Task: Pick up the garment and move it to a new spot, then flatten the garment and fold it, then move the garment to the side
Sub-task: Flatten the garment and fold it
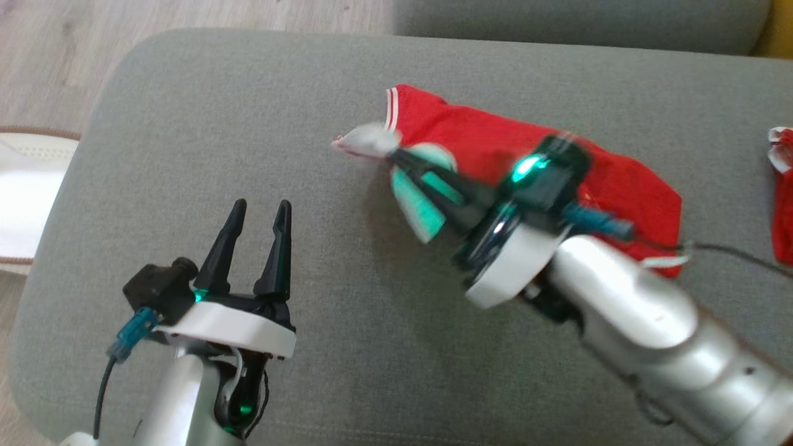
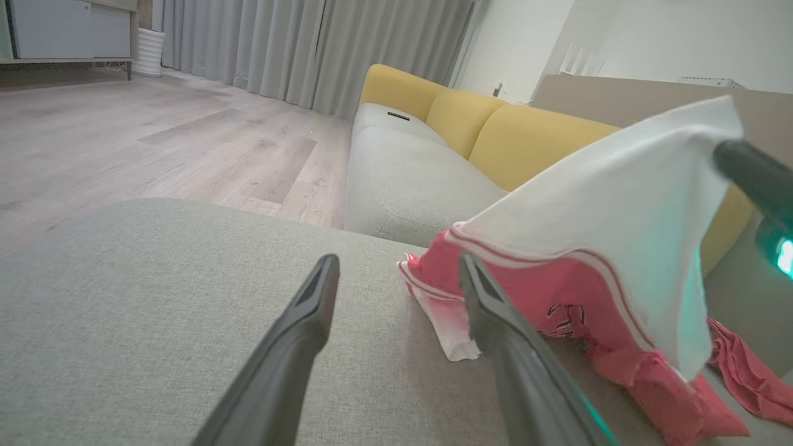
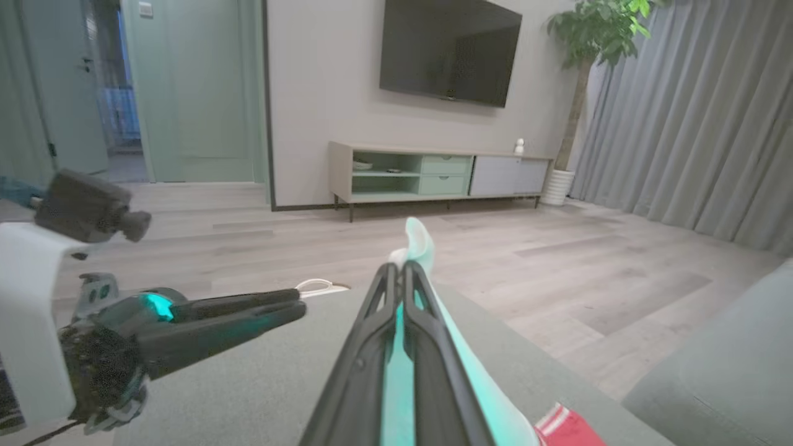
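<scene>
The right end effector [image 1: 398, 155] is gripping a white corner of the garment [image 1: 489, 139], fully closed — the left end effector [image 1: 260, 207] is hovering beside the garment, wide open, empty.

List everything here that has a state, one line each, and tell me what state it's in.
Garment: rumpled, white flap lifted, red part lying on the grey cushion.
Left claw: open, empty.
Right claw: shut on the garment's white flap.
Second red cloth: crumpled, lying apart from the garment.
</scene>
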Available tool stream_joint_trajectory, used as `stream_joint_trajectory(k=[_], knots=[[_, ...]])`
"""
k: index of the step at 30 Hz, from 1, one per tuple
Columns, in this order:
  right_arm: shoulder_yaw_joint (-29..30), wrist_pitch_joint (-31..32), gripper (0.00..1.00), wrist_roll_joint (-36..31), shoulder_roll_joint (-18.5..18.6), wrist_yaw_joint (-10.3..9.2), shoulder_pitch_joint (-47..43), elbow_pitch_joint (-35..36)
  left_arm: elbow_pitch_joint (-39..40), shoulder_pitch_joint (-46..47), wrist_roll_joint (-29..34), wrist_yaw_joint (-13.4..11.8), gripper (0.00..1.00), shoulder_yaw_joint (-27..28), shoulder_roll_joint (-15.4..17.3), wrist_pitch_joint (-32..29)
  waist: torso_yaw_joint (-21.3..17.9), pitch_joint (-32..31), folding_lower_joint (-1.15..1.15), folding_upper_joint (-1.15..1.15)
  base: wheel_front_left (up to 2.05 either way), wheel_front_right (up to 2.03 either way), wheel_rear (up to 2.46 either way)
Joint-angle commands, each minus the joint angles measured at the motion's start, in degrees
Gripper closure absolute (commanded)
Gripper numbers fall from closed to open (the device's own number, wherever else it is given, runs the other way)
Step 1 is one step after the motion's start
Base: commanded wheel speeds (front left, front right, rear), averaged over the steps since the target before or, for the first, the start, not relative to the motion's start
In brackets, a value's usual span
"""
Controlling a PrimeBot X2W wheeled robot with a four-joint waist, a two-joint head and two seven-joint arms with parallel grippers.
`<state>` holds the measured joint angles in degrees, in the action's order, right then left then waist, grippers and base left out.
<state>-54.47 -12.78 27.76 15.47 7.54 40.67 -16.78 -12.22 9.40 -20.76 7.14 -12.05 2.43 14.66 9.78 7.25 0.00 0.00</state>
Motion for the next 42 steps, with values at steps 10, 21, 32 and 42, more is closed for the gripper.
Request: stream_joint_trajectory(k=[10, 21, 32, 42], knots=[[9.50, 8.04, 1.00, -0.63, 9.24, -0.05, 8.85, 3.99, 2.65, 3.54, -0.82, 0.35, 0.00, 0.00, 0.45, 0.34, 3.73, 5.31, 0.00, 0.00, 0.00, 0.00, 0.00], [15.03, 9.09, 1.00, -3.94, 21.03, -0.05, 25.90, -18.95, 2.96, 6.93, -2.37, 0.35, 0.00, -2.93, 0.45, 0.34, 8.21, 10.71, 0.00, 0.00, 0.00, 0.00, 0.00], [17.94, 4.89, 0.00, -8.85, 14.90, -0.05, 32.98, -41.07, 2.53, 7.66, -2.85, -0.18, 0.00, -2.68, 0.44, 0.34, 6.08, 10.67, 0.00, 0.00, 0.00, 0.00, 0.00], [18.39, -1.35, 0.00, -3.69, 8.06, -0.05, 26.15, -37.40, 2.49, 6.34, -1.03, 0.03, 0.00, 0.74, 0.44, 0.34, -2.14, 5.20, 0.00, 0.00, 0.00, 0.00, 0.00]])
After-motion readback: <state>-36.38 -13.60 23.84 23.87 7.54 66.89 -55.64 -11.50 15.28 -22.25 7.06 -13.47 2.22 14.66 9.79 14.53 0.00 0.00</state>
